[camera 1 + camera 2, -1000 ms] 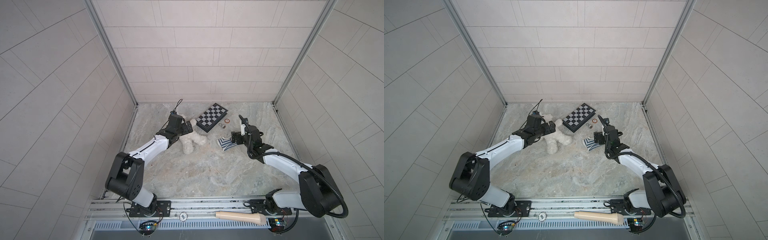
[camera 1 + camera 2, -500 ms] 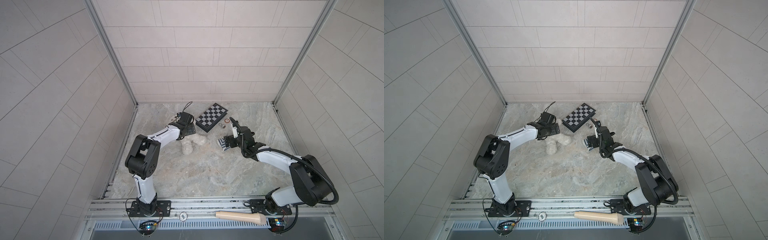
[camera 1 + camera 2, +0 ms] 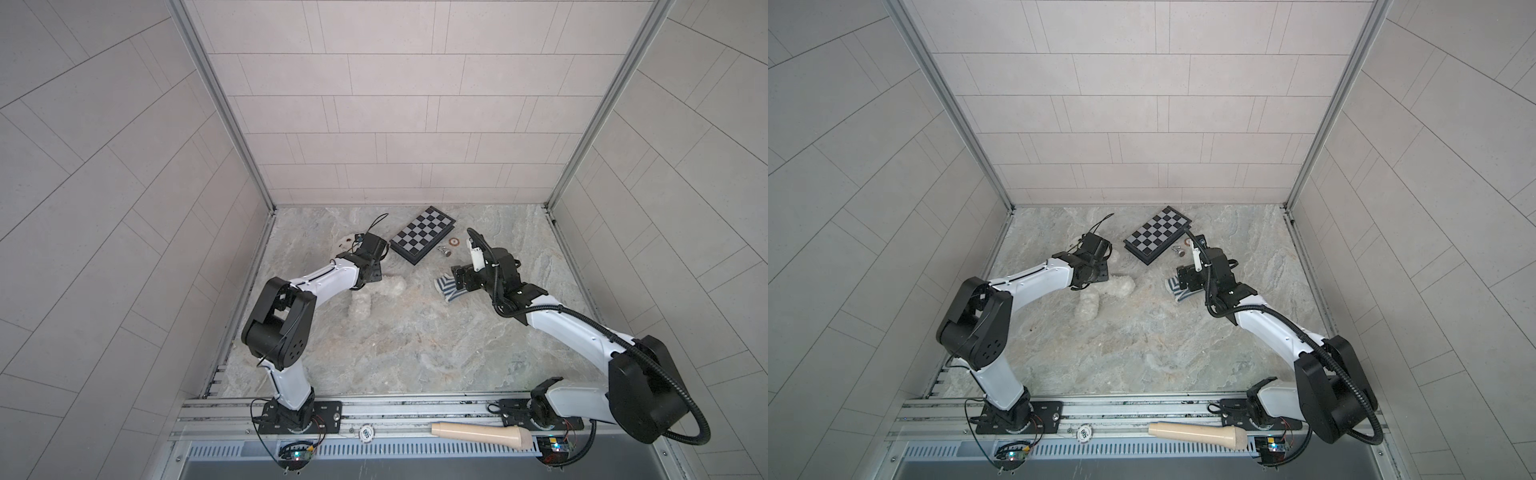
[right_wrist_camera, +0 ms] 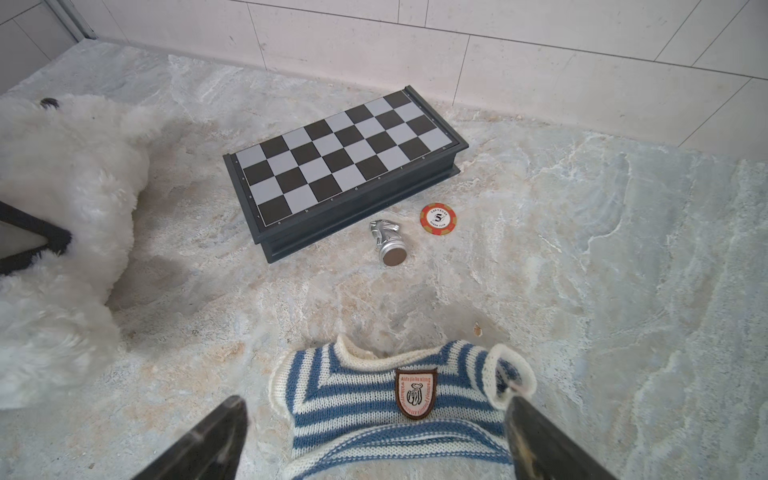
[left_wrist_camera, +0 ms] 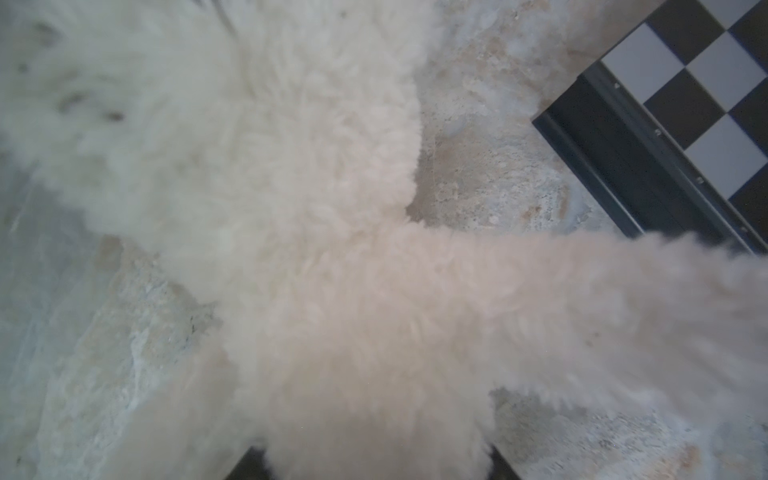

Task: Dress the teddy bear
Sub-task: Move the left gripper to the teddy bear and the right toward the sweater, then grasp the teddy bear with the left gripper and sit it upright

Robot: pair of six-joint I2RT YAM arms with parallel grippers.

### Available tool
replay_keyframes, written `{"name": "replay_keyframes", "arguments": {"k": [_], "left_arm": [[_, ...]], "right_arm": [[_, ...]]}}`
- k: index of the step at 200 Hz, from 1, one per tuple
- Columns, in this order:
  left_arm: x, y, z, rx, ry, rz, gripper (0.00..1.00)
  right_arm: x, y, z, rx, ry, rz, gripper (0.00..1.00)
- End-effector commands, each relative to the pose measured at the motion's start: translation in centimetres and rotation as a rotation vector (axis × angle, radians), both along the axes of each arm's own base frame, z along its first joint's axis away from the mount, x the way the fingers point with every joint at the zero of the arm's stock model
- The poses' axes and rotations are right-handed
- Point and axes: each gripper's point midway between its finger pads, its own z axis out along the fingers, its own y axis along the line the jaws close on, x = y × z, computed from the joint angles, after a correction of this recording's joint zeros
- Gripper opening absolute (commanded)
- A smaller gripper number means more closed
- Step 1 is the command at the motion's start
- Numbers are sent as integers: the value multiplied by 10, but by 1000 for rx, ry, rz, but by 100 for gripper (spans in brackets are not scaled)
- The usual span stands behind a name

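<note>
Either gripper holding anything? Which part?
Right gripper: nothing; open astride the blue-and-white striped knit shirt. Left gripper: buried in fluffy white teddy bear's fur, grip unclear.

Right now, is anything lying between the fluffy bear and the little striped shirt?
Nothing visible. Only bare stone surface separates the teddy bear and the striped shirt; the chessboard, chess knight and poker chip lie farther back, off that path.

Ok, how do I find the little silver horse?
Find the black-and-grey chessboard near the back wall. Beside its long edge facing the striped shirt lie two small things. The horse is the silver chess knight tipped on its side; its neighbour is a flat, round orange poker chip.
</note>
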Motion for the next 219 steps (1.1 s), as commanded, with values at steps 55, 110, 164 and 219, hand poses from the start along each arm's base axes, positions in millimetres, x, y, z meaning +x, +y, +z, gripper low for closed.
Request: {"name": "replay_keyframes", "arguments": {"k": [55, 110, 164, 219], "left_arm": [[-73, -10, 19, 187, 25, -232, 14], [-109, -63, 51, 421, -85, -570, 15], [-154, -133, 34, 408, -147, -913, 19], [-183, -151, 5, 401, -70, -1084, 27]], "right_arm": [[-9, -8, 20, 85, 1, -10, 98], [5, -19, 14, 333, 26, -52, 96], [7, -48, 20, 386, 3, -131, 95], [2, -55, 21, 372, -5, -150, 95]]}}
